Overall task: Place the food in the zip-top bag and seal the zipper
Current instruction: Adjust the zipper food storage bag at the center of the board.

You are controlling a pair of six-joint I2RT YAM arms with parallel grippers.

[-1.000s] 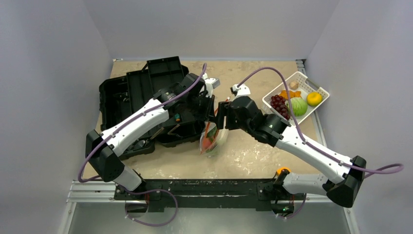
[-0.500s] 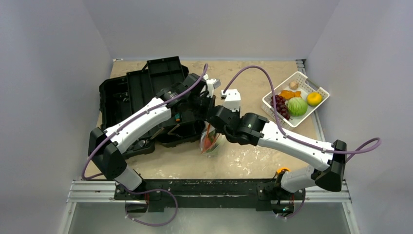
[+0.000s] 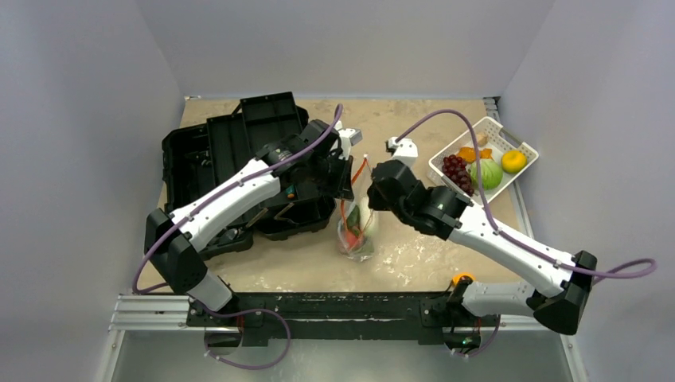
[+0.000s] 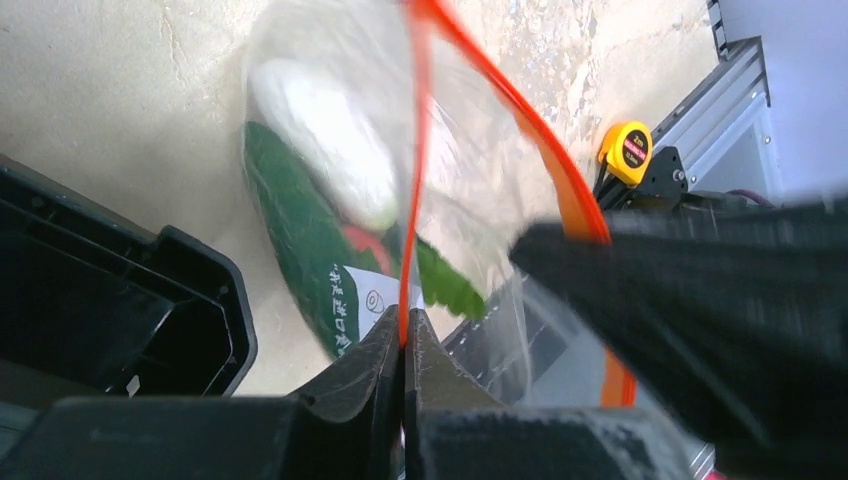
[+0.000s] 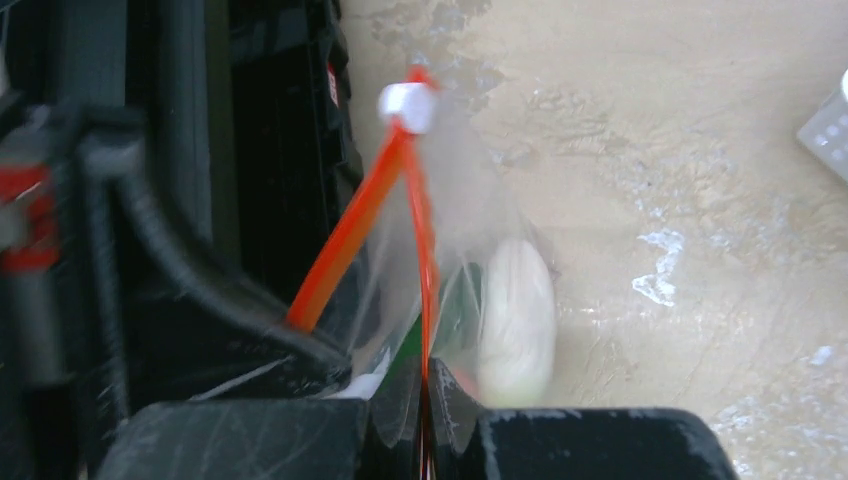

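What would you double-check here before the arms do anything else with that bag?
1. Left gripper pinching the zipper: ok, shut on the strip.
2. Right gripper pinching the zipper's other side: ok.
3. Zip-top bag mouth held open: ok, the strips spread apart.
4. Everything bagged: not ok; grapes and cabbage sit in the white basket.
5. Zipper sealed: not ok.
6. Bag bottom resting on the table: cannot tell.
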